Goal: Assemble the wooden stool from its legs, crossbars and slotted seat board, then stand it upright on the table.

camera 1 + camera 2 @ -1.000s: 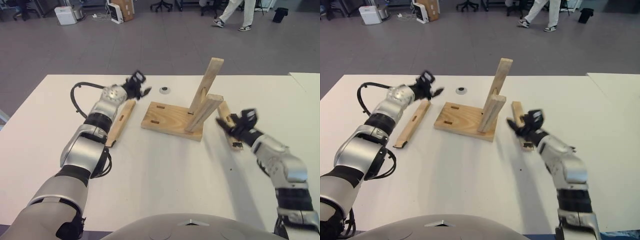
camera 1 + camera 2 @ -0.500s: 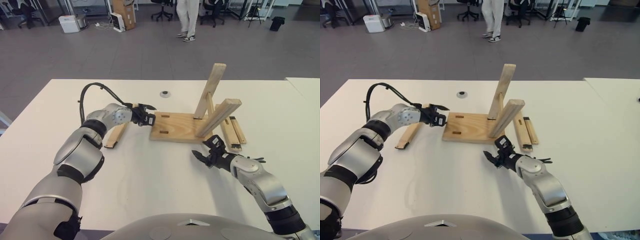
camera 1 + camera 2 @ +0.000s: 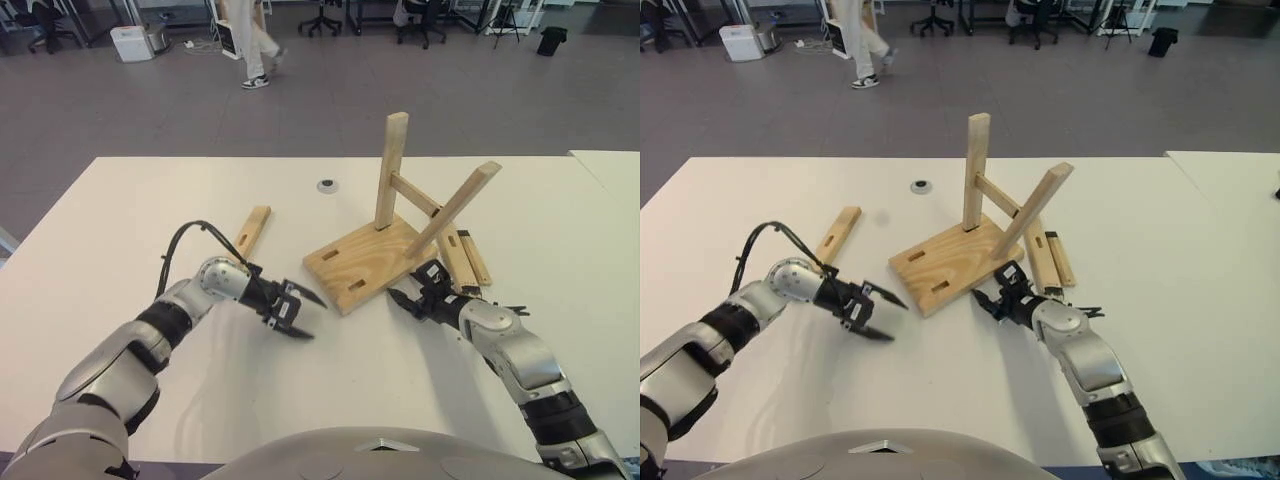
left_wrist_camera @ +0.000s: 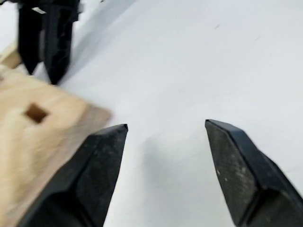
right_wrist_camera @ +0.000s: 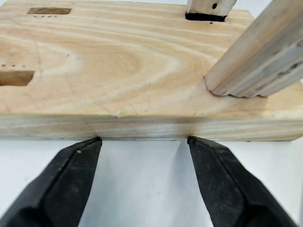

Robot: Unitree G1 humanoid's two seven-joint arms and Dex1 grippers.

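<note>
The slotted seat board (image 3: 358,264) lies flat on the white table with two legs fitted in it. One leg (image 3: 393,168) stands upright, the other (image 3: 458,205) leans, and a crossbar (image 3: 414,195) joins them. My left gripper (image 3: 297,314) is open just off the board's near corner, touching nothing. Across the board, my right gripper (image 3: 409,298) is open at its near right edge; the right wrist view has its fingers (image 5: 71,170) just short of the board's side (image 5: 118,61). A loose leg (image 3: 249,231) lies to the left. Two loose bars (image 3: 466,257) lie behind the right gripper.
A small dark round fitting (image 3: 327,185) sits in the table top at the back. Bare table (image 3: 300,390) spreads in front of the board. A second table's corner (image 3: 610,165) shows at the far right. Two open slots (image 5: 15,77) lie at the board's free end.
The board with its legs has turned, one corner now pointing toward me. My left gripper has come off the board's left end and drawn nearer. The right gripper has closed in on the board's edge.
</note>
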